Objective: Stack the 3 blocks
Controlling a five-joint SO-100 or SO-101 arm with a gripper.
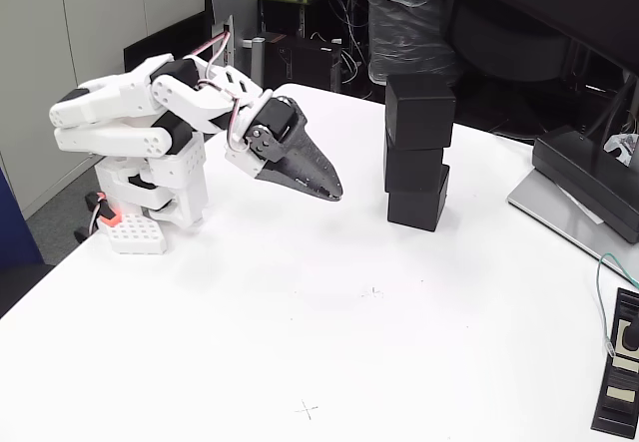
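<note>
Three matte black rounded cubes stacked, slightly skewed, on white table. Black two-finger gripper clenched, empty, well apart — prob. parked; stack looks done.

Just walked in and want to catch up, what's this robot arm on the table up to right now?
The white arm is folded back at the left of the fixed view, its pincer looking closed, empty and pointing down toward the white table. It touches nothing. To its right, the three black blocks stand in one column, apart from the pincer. The top one sits a little askew, overhanging the one below. The stacking looks done, with the arm pulled clear.
</note>
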